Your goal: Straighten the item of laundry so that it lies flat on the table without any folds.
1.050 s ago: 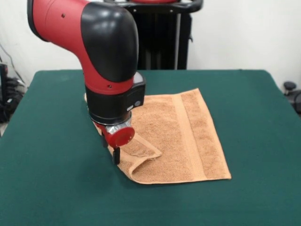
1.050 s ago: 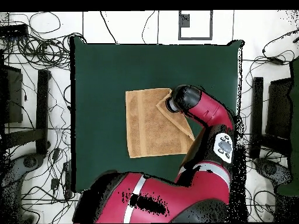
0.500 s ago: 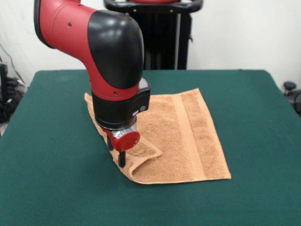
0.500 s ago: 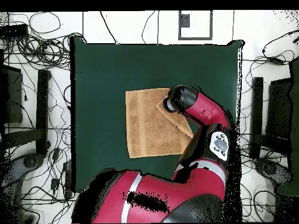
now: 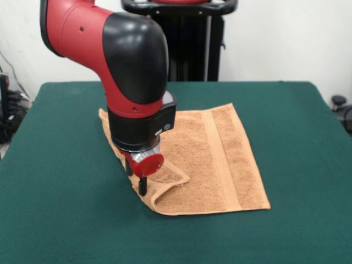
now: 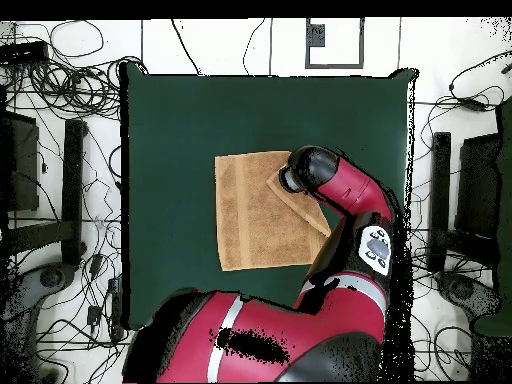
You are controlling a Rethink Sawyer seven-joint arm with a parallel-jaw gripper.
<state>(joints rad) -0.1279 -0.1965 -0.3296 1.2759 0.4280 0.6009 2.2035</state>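
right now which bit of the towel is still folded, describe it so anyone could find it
Start at the dark green table, then the orange-tan towel at its middle. In the front view the folded bit is the flap at the towel's near left corner, beside the gripper: the only part doubled over, the rest lying flat.

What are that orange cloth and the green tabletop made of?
The orange cloth looks like cotton terry: a nubby looped pile, with a flatter woven band across it. The green tabletop looks covered in felt or baize: matte, without shine. Both are guesses from looks.
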